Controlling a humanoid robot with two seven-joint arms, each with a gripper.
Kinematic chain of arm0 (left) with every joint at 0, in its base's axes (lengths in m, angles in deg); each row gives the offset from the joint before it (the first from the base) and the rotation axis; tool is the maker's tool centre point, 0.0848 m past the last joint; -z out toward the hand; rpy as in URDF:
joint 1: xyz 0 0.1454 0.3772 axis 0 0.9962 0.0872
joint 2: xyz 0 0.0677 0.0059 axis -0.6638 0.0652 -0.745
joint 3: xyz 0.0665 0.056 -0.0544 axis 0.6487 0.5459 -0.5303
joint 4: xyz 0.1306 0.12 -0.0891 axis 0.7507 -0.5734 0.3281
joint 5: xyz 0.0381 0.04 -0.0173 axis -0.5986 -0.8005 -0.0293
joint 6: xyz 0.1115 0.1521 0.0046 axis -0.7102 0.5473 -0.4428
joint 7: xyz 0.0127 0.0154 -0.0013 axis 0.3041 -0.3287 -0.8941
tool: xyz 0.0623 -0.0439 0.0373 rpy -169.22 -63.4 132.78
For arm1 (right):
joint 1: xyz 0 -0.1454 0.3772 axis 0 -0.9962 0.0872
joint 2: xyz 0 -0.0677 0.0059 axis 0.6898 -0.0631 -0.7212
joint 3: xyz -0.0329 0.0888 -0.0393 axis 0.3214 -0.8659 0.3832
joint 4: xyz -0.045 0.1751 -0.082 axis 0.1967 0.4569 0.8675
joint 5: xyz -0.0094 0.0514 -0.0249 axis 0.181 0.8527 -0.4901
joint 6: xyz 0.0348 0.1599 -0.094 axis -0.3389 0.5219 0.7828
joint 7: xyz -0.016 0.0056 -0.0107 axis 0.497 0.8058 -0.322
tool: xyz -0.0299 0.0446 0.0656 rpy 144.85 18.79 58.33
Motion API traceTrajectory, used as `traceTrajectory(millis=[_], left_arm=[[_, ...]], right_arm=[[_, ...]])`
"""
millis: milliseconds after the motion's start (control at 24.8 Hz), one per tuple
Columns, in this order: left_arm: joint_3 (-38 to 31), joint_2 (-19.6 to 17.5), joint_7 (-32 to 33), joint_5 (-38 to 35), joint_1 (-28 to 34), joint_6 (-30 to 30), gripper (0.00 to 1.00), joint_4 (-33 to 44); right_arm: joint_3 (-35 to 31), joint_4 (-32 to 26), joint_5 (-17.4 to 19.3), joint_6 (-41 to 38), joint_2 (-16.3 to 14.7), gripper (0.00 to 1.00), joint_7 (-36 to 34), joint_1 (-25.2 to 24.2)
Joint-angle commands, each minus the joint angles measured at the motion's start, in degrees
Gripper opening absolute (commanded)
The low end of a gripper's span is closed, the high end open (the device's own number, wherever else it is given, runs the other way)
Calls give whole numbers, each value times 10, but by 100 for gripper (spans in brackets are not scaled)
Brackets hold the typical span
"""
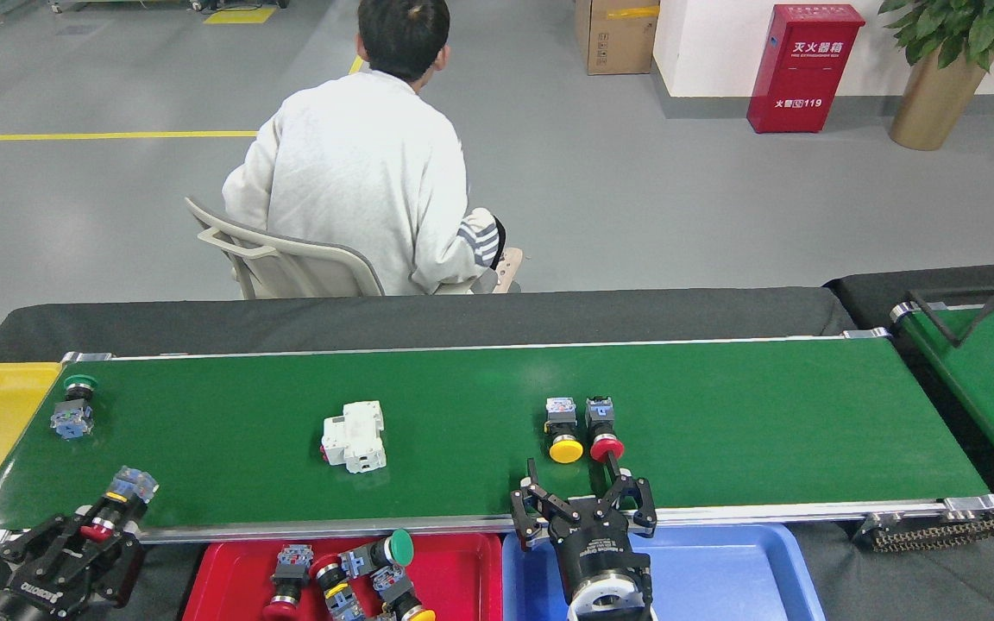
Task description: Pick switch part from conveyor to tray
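The conveyor (721,414) spans your view from nine to three o'clock. At six o'clock, against its near rail, sit the red tray (462,578) and the blue tray (721,578).

On the belt at eight o'clock of centre lies a white breaker (354,436). Just right of centre lie the yellow-capped switch (563,430) and the red-capped switch (602,429), side by side, caps toward you.

The right end effector (576,492) stands at six o'clock of this pair, fingers spread wide and empty, one tip close to the red cap. The left end effector (93,536), at eight o'clock, is clamped on a red-capped switch part (113,507).

The step in hand appears to be the right arm's approach. Centre the fingers on one switch body only; the pair lie almost touching, so a wide spread risks catching both or nudging one aside. Close across the body rather than the round cap, which would likely slip.

A green-capped switch (74,405) lies at nine o'clock.
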Motion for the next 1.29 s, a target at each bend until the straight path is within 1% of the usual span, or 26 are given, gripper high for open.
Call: traceTrajectory(millis=[0,40,81,121,161,202,242,282,322,403,484,605,645,685,766,887,927,967,1008,1048,1088,1129,1169,1250], left_arm=[[-1,10,-6,4,32,-10,29,56],[-1,23,-5,2,56,-10,32,85],[-1,35,-3,0,72,-10,42,105],[-1,50,-3,-1,84,-10,62,121],[0,65,-3,-1,87,-10,85,129],[-1,90,-3,-1,88,-10,100,137],[-1,115,-3,-1,91,-10,100,144],[-1,134,-3,-2,93,-10,100,145],[-1,146,-1,-2,94,-10,100,147],[-1,151,-1,-2,96,-10,100,147],[-14,157,-1,-3,95,-10,100,145],[-66,178,-1,-3,96,-4,100,141],[-85,186,0,-5,96,37,100,138],[-94,189,4,-5,94,82,100,134],[-96,186,23,-4,96,133,100,129],[-96,189,80,-2,91,167,100,130],[-96,191,99,-1,85,172,100,134],[-96,191,110,-1,80,176,100,135],[-95,191,118,-2,72,178,100,136],[-94,194,125,-3,58,183,100,136],[-92,195,132,-4,48,187,100,136],[-90,195,143,-5,36,196,100,136],[-88,195,159,-6,21,208,100,136],[-76,196,196,-15,-15,229,100,135]], right_arm=[[-1,25,3,-8,15,98,-1,30],[-3,50,7,-13,22,98,-3,49],[-3,71,14,-14,27,98,-3,66],[-2,89,27,-14,29,98,-4,82],[-1,100,39,-14,29,98,-4,93],[1,110,55,-15,29,92,-3,106],[6,119,62,-20,30,73,-1,117],[15,129,64,-34,30,44,0,125],[21,140,66,-57,29,22,2,131],[20,153,67,-88,30,4,13,136],[23,153,67,-96,30,1,16,137],[24,148,66,-99,30,1,16,137],[25,137,66,-101,30,1,15,136],[29,116,64,-108,30,1,14,134],[46,80,63,-123,29,1,14,126],[110,-11,61,-158,22,1,15,95],[137,-44,59,-172,16,2,16,82],[159,-65,58,-181,12,4,16,73],[189,-80,54,-189,7,20,16,66],[222,-87,43,-190,5,63,14,62],[243,-88,34,-190,5,96,11,57],[262,-90,27,-192,5,99,9,51],[273,-90,25,-194,6,99,6,50],[275,-89,25,-199,7,99,5,48]])
